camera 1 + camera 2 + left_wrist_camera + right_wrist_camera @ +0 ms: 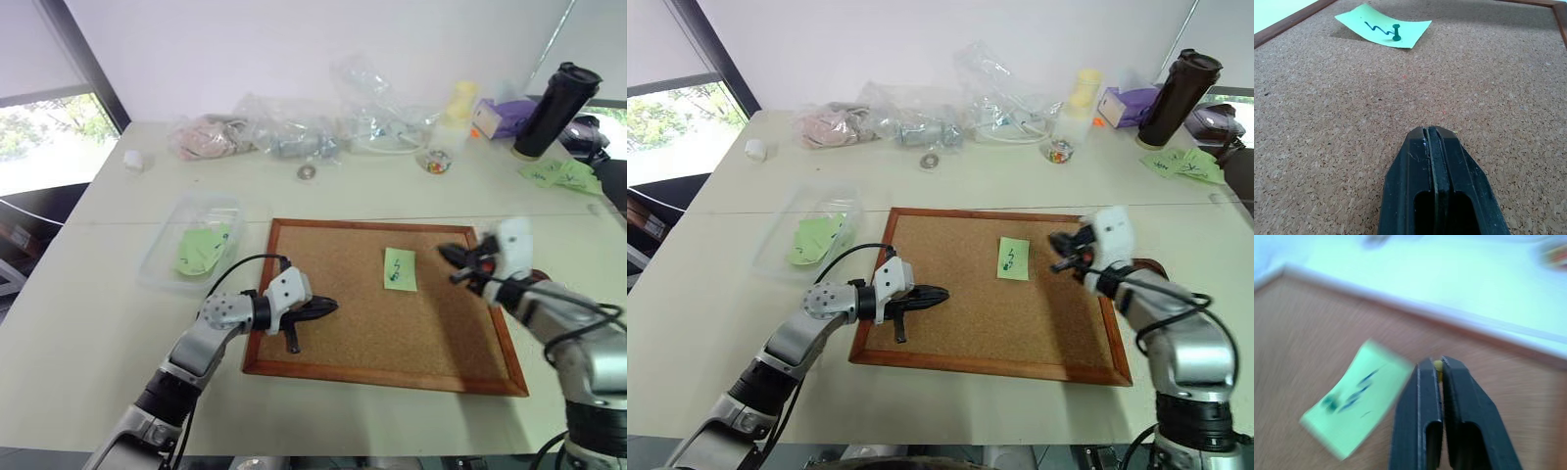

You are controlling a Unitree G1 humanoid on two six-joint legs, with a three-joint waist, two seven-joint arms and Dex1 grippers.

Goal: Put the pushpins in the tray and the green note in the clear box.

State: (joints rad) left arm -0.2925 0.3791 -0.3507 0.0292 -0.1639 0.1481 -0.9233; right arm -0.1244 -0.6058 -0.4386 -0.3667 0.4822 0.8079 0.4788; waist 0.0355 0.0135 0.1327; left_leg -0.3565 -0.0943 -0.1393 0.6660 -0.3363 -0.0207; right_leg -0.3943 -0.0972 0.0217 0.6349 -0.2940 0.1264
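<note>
— Grippers?
— My right gripper (pixel 1436 366) pinches a yellow pushpin (pixel 1438 365); left gripper (pixel 1432 134) is clamped empty over the cork board (pixel 333 323).
— Note?
— I see the green note (pixel 399 268) pinned at the board's one o'clock, clear box (pixel 162 257) at nine.

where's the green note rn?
Head views: green note lies on the cork board, right of its centre, held by a dark green pin, just left of the right pincer.

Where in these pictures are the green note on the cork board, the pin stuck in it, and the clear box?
green note (pixel 399 268): left eye view, middle of the paper.
green pushpin (pixel 1396 34): left wrist view, its head.
clear box (pixel 165 247): left eye view, bare part of its floor.
</note>
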